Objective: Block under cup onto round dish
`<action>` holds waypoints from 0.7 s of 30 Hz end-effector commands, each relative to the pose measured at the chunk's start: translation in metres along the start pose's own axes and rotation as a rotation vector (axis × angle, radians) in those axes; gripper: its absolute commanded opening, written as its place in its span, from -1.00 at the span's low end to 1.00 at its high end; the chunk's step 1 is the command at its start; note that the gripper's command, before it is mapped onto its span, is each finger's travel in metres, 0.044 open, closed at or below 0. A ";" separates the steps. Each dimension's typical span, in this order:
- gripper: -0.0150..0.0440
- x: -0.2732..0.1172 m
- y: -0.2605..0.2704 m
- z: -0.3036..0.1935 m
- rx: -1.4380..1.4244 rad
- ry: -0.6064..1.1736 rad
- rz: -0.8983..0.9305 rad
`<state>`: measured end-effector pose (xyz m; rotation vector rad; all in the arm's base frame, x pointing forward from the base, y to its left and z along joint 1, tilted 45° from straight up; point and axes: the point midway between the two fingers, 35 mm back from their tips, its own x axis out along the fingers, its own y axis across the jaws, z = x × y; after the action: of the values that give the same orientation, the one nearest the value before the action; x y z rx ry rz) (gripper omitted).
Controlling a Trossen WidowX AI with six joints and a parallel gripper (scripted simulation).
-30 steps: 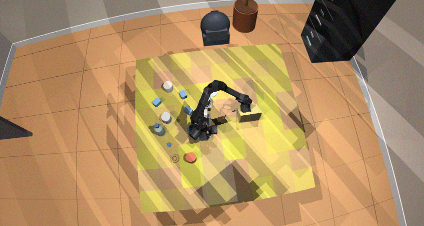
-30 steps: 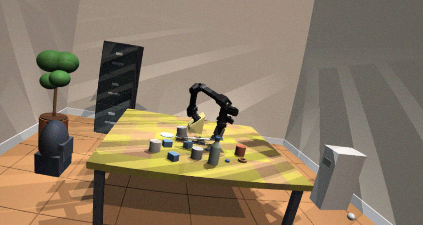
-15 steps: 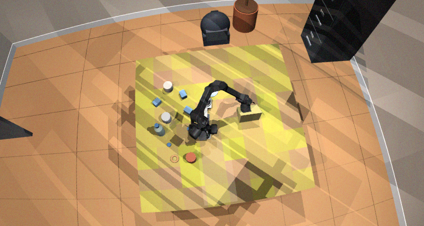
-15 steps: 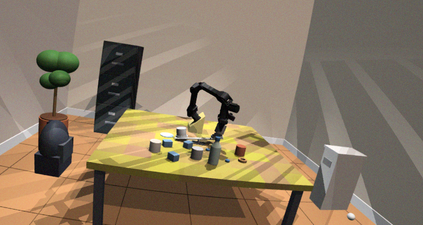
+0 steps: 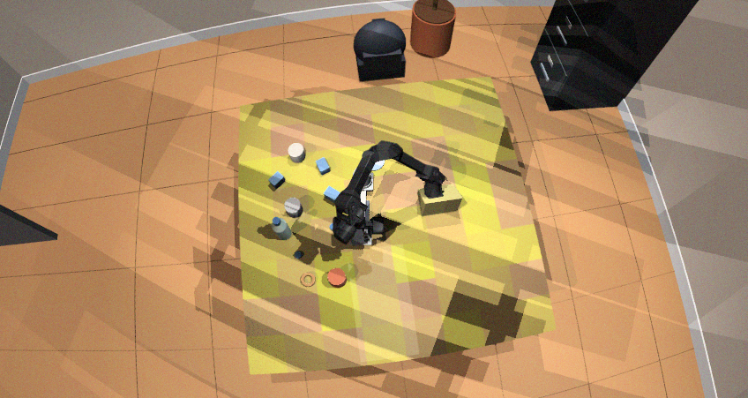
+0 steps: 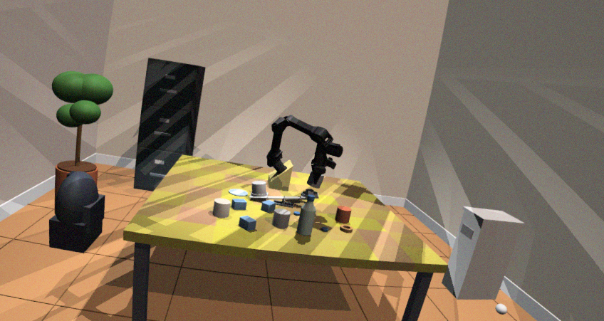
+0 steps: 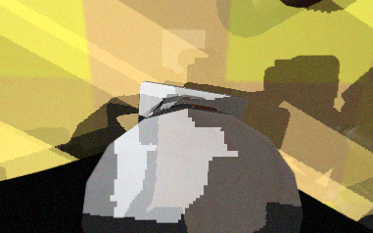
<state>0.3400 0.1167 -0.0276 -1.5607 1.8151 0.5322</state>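
Observation:
My gripper (image 6: 315,177) (image 7: 190,166) is shut on a grey cup (image 6: 315,180) (image 7: 190,166), held a little above the right end of the balance (image 6: 273,198) (image 7: 151,93) as seen in the exterior view. The cup covers most of that end in the wrist view; a thin dark curved shape and a sliver of reddish brown show behind its rim, too little to tell if it is a block. The other grey cup (image 6: 258,188) stands upright on the balance's left end. The round dish (image 5: 377,165) (image 6: 238,192) lies beyond that end, with no cup above it.
Blue blocks (image 5: 323,165) (image 6: 247,223), two pale cylinders (image 5: 296,153) (image 6: 280,218), a bottle (image 5: 281,229) (image 6: 305,222) and a red cylinder (image 5: 336,277) (image 6: 343,214) stand around the balance. The arm's yellowish base block (image 5: 439,205) is on the opposite side.

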 end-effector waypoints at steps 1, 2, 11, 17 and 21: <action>-0.49 -0.008 0.000 0.001 0.005 -0.008 -0.002; -0.49 -0.009 0.000 0.001 0.005 -0.008 -0.002; -0.49 -0.021 0.002 0.000 0.006 -0.007 -0.002; -0.49 -0.028 0.003 -0.002 0.006 -0.006 -0.002; -0.49 -0.023 0.003 -0.003 0.000 0.002 0.000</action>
<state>0.3375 0.1325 -0.0091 -1.5618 1.8157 0.5309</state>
